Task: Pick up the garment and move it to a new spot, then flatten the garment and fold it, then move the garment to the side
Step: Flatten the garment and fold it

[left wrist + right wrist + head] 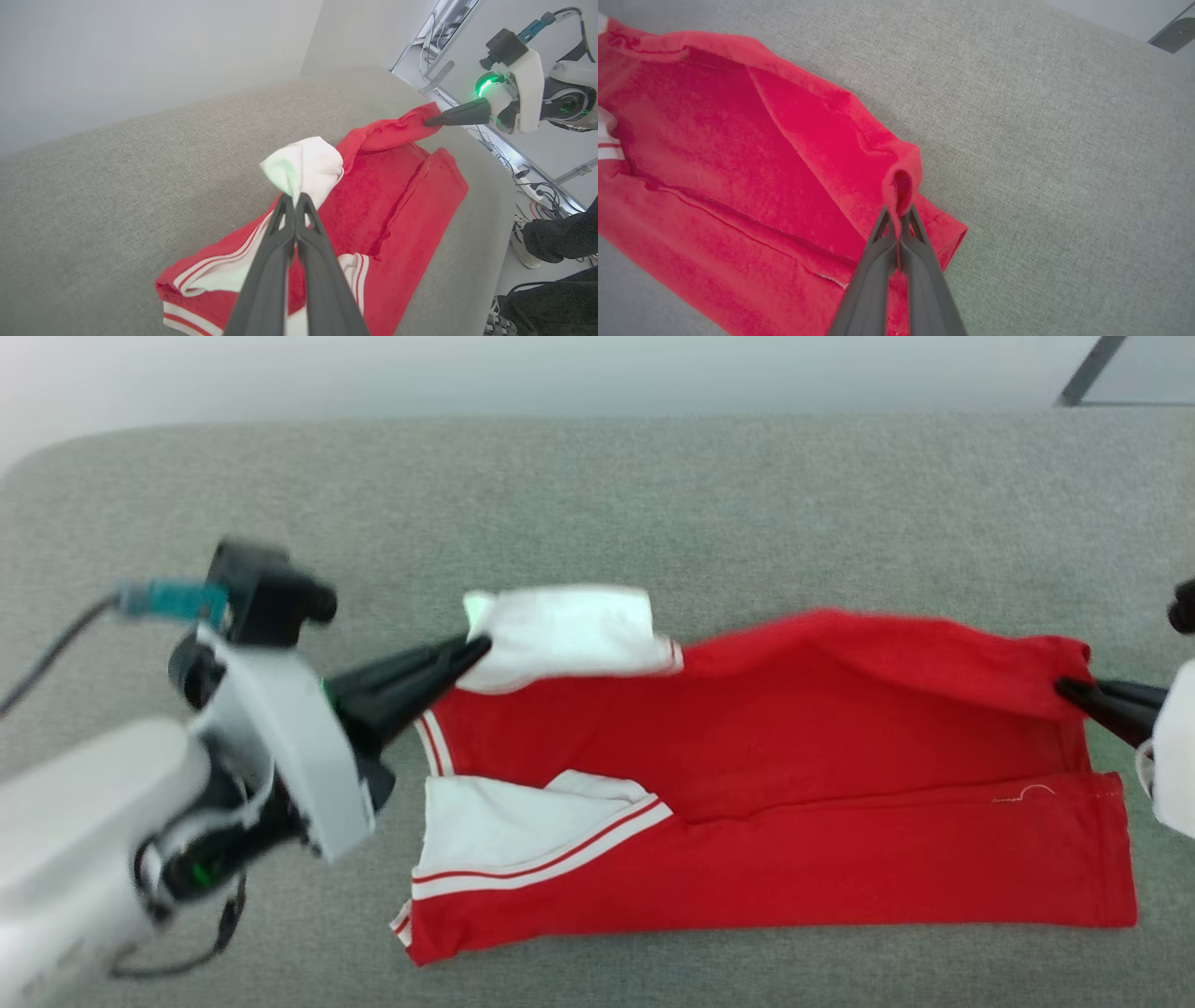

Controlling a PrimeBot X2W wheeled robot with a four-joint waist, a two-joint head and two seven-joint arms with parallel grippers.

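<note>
The garment point(794, 775) is a red shirt with white sleeves and red-and-white striped trim. It lies partly folded lengthwise on the grey surface point(653, 504), spanning between both pincers. The left gripper point(480, 647) pinches one raised white sleeve at its tips, and the right gripper point(1063, 688) pinches a red hem corner.

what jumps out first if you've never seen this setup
The bright red garment grabs the eye, stretched across the middle of the grey cushioned surface. The left gripper has its jaws shut on the white-sleeved end. The right gripper pinches the red corner at the opposite end, so the far edge is raised between them.
</note>
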